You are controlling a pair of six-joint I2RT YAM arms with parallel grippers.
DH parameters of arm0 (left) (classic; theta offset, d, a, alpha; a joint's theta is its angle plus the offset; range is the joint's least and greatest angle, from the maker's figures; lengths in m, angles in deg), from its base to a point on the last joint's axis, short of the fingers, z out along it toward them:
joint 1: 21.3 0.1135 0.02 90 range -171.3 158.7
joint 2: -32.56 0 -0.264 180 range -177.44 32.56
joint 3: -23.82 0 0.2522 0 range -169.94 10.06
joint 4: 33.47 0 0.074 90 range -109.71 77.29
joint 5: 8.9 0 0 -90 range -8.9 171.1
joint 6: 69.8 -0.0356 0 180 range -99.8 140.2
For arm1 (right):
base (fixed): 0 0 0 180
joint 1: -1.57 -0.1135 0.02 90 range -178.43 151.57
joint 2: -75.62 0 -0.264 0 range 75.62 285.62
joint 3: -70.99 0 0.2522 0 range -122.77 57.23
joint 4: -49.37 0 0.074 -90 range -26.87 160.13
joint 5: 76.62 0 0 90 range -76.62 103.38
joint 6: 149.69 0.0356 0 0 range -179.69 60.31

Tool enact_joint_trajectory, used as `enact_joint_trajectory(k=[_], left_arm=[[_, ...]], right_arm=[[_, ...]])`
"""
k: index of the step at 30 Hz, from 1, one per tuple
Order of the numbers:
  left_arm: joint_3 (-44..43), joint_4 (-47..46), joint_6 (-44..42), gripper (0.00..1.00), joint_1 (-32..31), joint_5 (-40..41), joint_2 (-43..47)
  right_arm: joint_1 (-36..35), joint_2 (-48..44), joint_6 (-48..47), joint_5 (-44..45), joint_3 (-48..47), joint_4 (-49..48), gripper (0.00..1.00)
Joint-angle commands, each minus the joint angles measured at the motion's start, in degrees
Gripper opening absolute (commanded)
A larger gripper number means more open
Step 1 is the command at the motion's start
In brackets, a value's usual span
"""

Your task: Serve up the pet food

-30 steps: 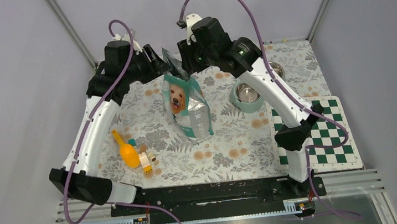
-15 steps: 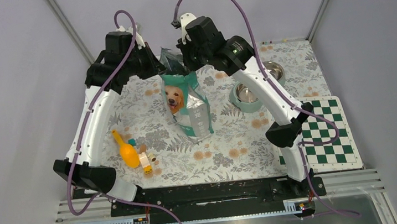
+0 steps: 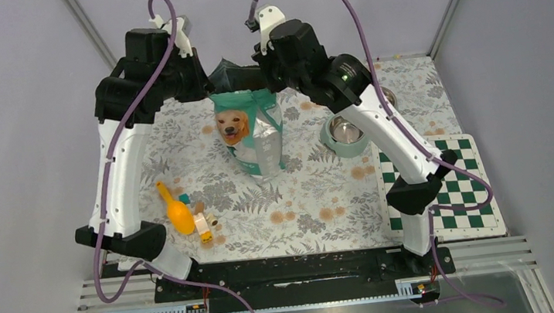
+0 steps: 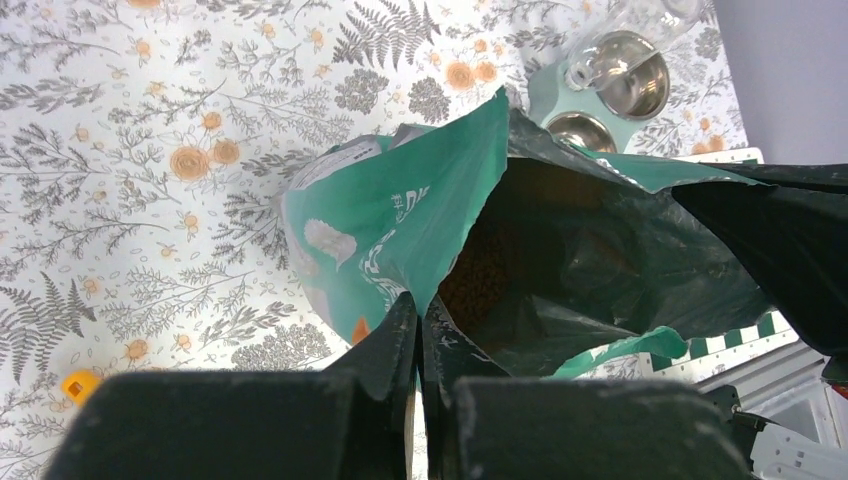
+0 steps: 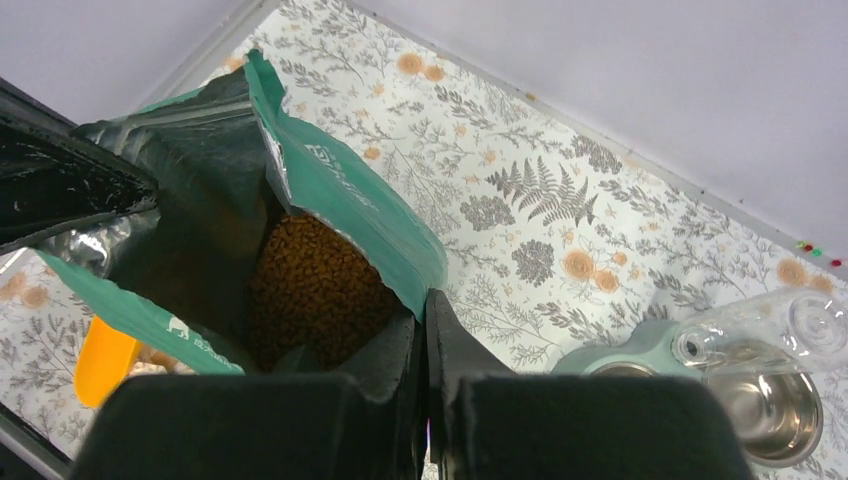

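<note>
A teal bag (image 3: pixel 250 132) picturing a golden retriever hangs upright just above the floral mat, its top torn open. My left gripper (image 4: pixel 420 305) is shut on the left edge of the bag's mouth (image 4: pixel 400 215). My right gripper (image 5: pixel 422 305) is shut on the opposite edge (image 5: pixel 340 190). Between them the mouth is spread wide. The pet food (image 5: pixel 315 285), small brown kibble, fills the bag's bottom and shows dimly in the left wrist view (image 4: pixel 480 275). In the top view both grippers (image 3: pixel 208 86) (image 3: pixel 270 79) hang above the bag's top.
A teal stand with two steel bowls (image 3: pixel 345 135) sits right of the bag, a clear plastic piece (image 5: pixel 760 325) over it. An orange scoop (image 3: pixel 177 212) and small toy blocks (image 3: pixel 203 225) lie front left. A green checkered board (image 3: pixel 444 185) lies at the right.
Both grippers closed on the bag's rim. The arms rose and pulled apart, lifting the bag just off the mat, spreading its mouth and shifting it slightly left.
</note>
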Motion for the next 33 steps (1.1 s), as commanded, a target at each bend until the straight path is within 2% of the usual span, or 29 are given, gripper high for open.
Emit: enact_joint_trajectory(k=[1,4,8,9,10,11,13,15,16,19,23,27,30,33], left_arm=[[-6.61,-8.71,-3.15,0.00,2.31,3.74,3.52],[-3.22,-9.19,-1.81,0.00,2.47,1.58,3.69],[6.88,-12.76,0.50,0.00,2.66,-2.31,5.43],[9.50,-13.68,1.33,0.04,2.89,-3.62,5.82],[11.97,-14.58,2.06,0.19,3.28,-5.25,6.13],[14.18,-15.30,3.02,0.31,3.75,-6.62,6.66],[17.08,-16.59,4.24,0.45,4.79,-7.94,7.28],[17.68,-16.97,4.64,0.56,5.95,-8.28,8.09],[17.45,-17.05,4.60,0.59,6.59,-8.12,8.44],[16.83,-16.99,4.05,0.65,8.28,-7.20,10.27],[19.71,-15.65,3.73,0.69,9.66,-2.80,15.05],[28.95,-14.30,4.98,0.73,10.52,4.57,22.27],[37.67,-12.64,6.83,0.78,11.45,10.88,28.75],[48.72,-11.64,7.63,0.90,13.39,13.15,35.25]], right_arm=[[0.12,-9.84,-4.02,7.88,-7.00,-12.07,0.00],[-0.28,-9.40,-4.26,7.97,-6.94,-11.98,0.00],[-0.32,-9.06,-4.41,8.91,-4.25,-12.10,0.00],[-0.33,-8.77,-4.15,8.93,-3.44,-12.02,0.00],[-0.33,-8.62,-3.80,8.59,-2.18,-11.96,0.00],[-0.33,-8.39,-3.58,7.99,-0.92,-11.77,0.08],[-0.33,-7.28,-2.74,6.19,0.28,-9.64,0.31],[-0.31,-5.83,-1.82,4.28,-0.92,-6.33,0.49],[-0.33,-5.43,-1.44,3.25,-2.16,-5.05,0.55],[-0.33,-6.14,0.96,0.61,-2.38,-3.92,0.63],[-0.28,-8.34,3.09,-1.46,-1.89,-4.13,0.70],[-0.27,-11.98,6.52,-1.51,0.74,-4.10,0.72],[-0.32,-16.17,9.46,1.64,6.18,-4.76,0.71],[-0.33,-22.32,10.63,5.15,16.65,-8.23,0.73]])
